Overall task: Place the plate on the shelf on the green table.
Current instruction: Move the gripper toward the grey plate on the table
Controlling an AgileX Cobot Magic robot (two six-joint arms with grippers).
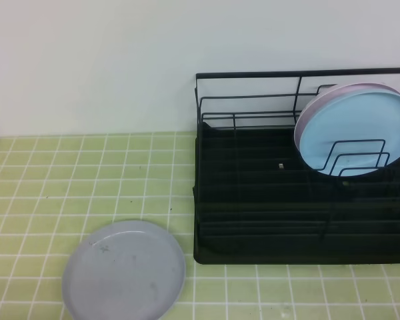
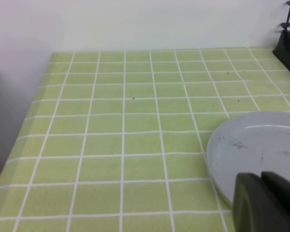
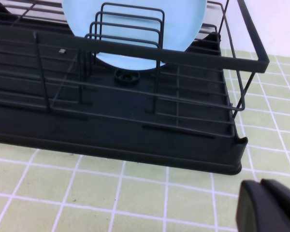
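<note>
The pale grey plate (image 1: 123, 270) lies flat on the green table (image 1: 87, 173) at the front left, a little left of the shelf's front corner. It also shows in the left wrist view (image 2: 261, 150). The black wire shelf (image 1: 253, 200) stands at the right on the tiles. Neither gripper shows in the exterior view. My left gripper (image 2: 261, 181) shows as two dark fingers lying together, just above the plate's near rim, holding nothing. My right gripper (image 3: 262, 186) looks the same, over the tiles in front of the shelf's (image 3: 111, 130) right front corner.
A light blue plate (image 1: 357, 133) stands upright in the looped dividers at the shelf's right, with a pink plate (image 1: 307, 110) behind it. The blue plate also shows in the right wrist view (image 3: 183, 19). A white wall runs behind the table. The table's left edge (image 2: 36, 101) is near.
</note>
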